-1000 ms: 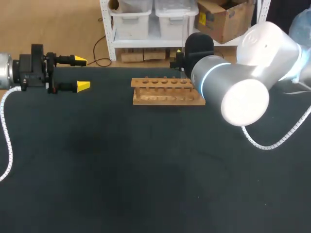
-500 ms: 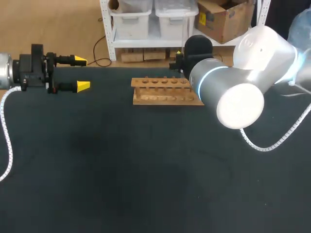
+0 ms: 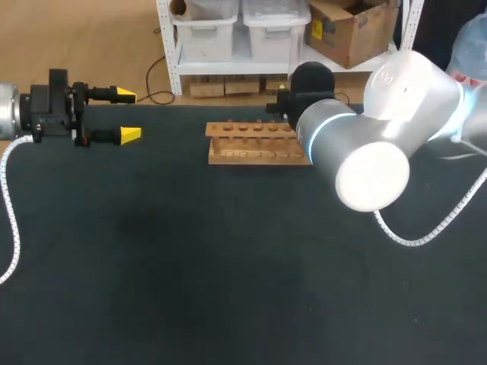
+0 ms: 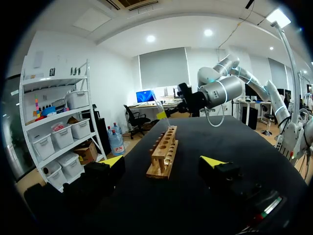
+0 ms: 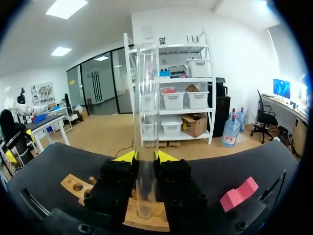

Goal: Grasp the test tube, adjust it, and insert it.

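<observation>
Right gripper [image 5: 145, 156] is clamped on the test tube [image 5: 145, 132], yellow tips pinching the glass from both sides low on its length, so you've got it in hand. The wooden tube rack [image 3: 255, 144] sits at 12 o'clock on the table from the head camera, and your right arm comes in over the rack's 3 o'clock end. That's the relation to watch: in the right wrist view the tube's rounded lower end hangs right over the wood of the rack, long axis crossing the fingers and running near upright. From the left wrist camera it looks to lean a touch off vertical. Whether that end has found a hole, I can't tell from here. My read is you'll need it squared up over the end hole before lowering. Left gripper [image 3: 128, 115] is spread wide, holding nothing, well off at the rack's 9 o'clock, so the right arm is the one on the job
</observation>
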